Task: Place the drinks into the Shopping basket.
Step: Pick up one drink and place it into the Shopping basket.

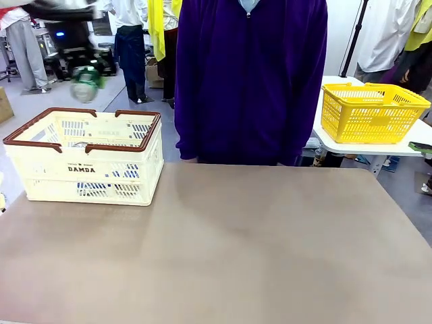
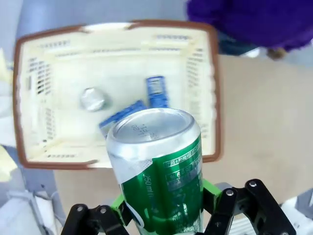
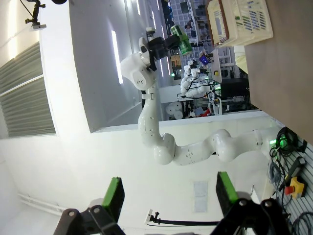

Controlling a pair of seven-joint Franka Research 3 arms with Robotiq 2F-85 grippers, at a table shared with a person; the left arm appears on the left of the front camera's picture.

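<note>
The counter (image 1: 270, 256) is a flat grey-brown surface. Behind its far edge stands a person in a purple top (image 1: 250, 81). To the right, on a separate white table (image 1: 351, 145), sits a yellow mesh basket (image 1: 371, 113). Further people stand in the background of the room.

The Shopping basket (image 1: 88, 156) rests at the left far corner of the counter, with its dark brown rim up and "DAMDA" on the near side. In the left wrist view its interior holds a blue can (image 2: 155, 93) lying on its side, a second blue item partly covered by the held can, and a silver round top (image 2: 93, 99) that is too blurred to identify.

In the front view the left gripper (image 1: 84, 71) is motion-blurred above and behind the basket, and its jaws are hard to make out. The right gripper (image 3: 168, 193) has its jaws standing well apart with nothing between them, and faces a white wall.

The green can (image 2: 161, 176) is clamped between the green pads (image 2: 210, 191) of the left gripper's jaws, silver top pointing away from the wrist. It hangs directly above the open basket, apart from its rim and its contents. In the right wrist view the left arm (image 3: 161, 132) holds it up beside the basket.
</note>
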